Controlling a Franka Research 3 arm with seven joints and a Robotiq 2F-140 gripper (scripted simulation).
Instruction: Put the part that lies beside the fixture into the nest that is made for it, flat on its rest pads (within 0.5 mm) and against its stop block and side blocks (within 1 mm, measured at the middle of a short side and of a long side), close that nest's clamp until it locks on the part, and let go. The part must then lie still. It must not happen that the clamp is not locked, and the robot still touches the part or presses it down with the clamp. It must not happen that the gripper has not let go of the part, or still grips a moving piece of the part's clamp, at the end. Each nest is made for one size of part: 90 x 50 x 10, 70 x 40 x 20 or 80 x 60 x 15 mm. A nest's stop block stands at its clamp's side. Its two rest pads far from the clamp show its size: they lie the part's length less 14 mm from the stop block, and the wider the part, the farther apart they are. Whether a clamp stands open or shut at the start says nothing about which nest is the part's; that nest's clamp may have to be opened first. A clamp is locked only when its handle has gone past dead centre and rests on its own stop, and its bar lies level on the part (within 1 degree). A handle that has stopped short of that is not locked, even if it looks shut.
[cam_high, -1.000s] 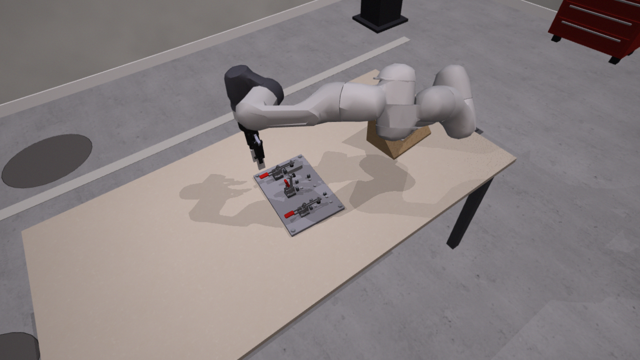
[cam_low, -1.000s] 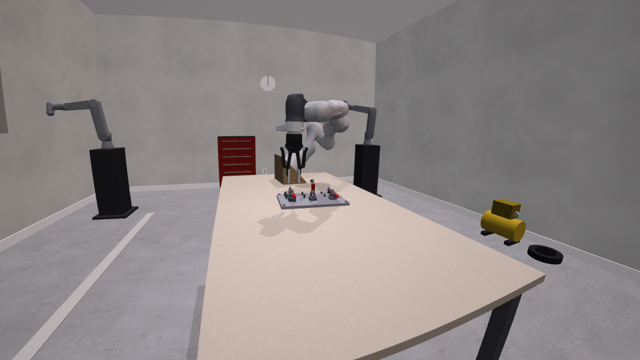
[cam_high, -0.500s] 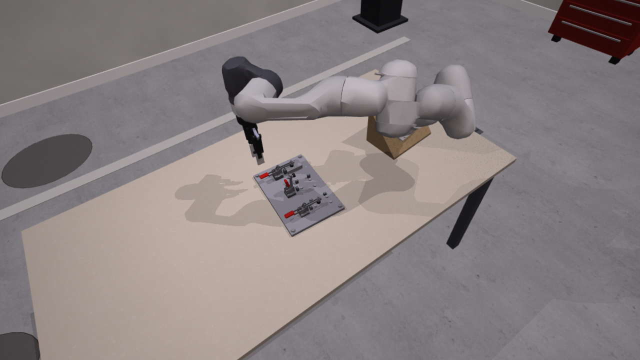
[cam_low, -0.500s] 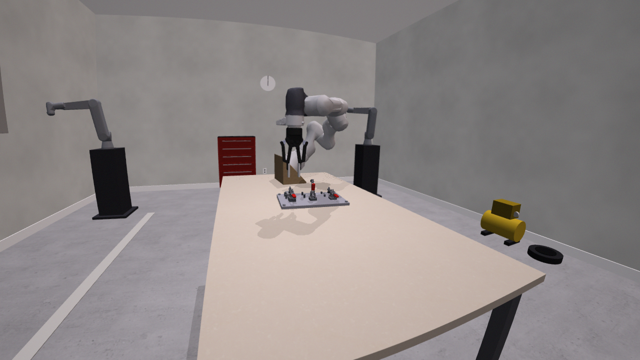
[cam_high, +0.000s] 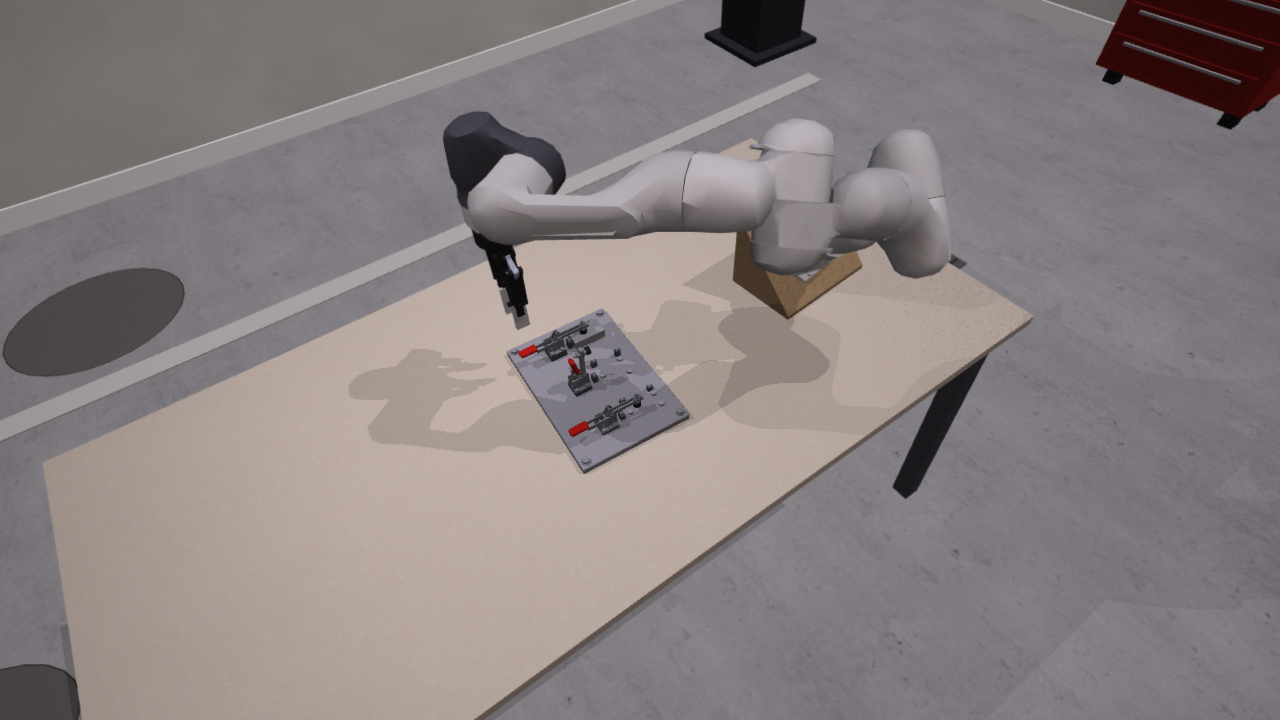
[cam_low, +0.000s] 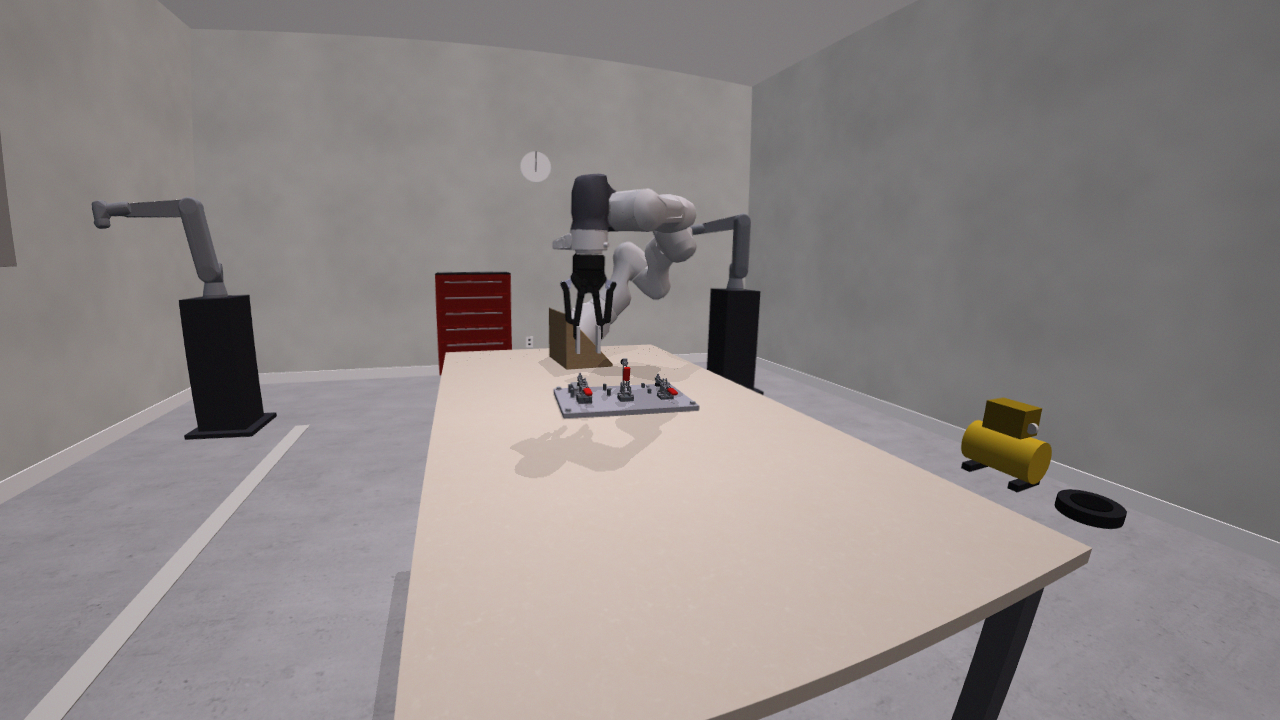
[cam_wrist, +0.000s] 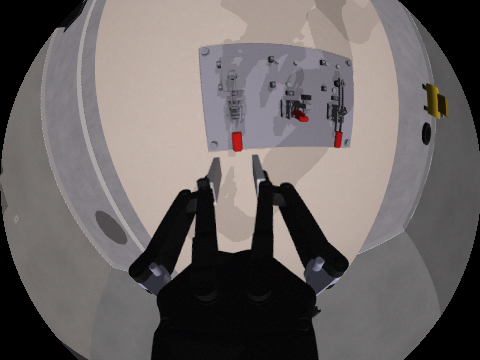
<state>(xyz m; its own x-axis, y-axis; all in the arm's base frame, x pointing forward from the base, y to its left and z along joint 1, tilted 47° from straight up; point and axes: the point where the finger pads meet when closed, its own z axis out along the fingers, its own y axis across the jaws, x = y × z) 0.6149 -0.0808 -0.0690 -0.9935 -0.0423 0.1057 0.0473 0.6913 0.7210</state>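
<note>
The grey fixture plate (cam_high: 547, 395) (cam_low: 626, 408) (cam_wrist: 267, 134) lies on the table with three toggle clamps. The far clamp's red handle (cam_high: 528, 351) (cam_low: 584, 392) (cam_wrist: 236, 140) lies flat. The middle clamp's red handle (cam_high: 573, 365) (cam_low: 625, 367) (cam_wrist: 302, 116) stands upright. The near clamp's red handle (cam_high: 578, 428) (cam_low: 670, 391) (cam_wrist: 339, 139) lies flat. A pale grey part (cam_high: 588, 332) seems to lie in the far nest under the clamp bar; how it sits is too small to tell. My gripper (cam_high: 519, 315) (cam_low: 588, 344) (cam_wrist: 236, 165) hangs above the far clamp's handle end, clear of it, its fingers narrowly apart and empty.
A brown wooden wedge (cam_high: 792, 286) (cam_low: 563, 351) stands behind the fixture, under my arm. The beige table (cam_high: 268, 537) (cam_low: 671, 555) stretches far to the front. No loose part shows on the table beside the plate.
</note>
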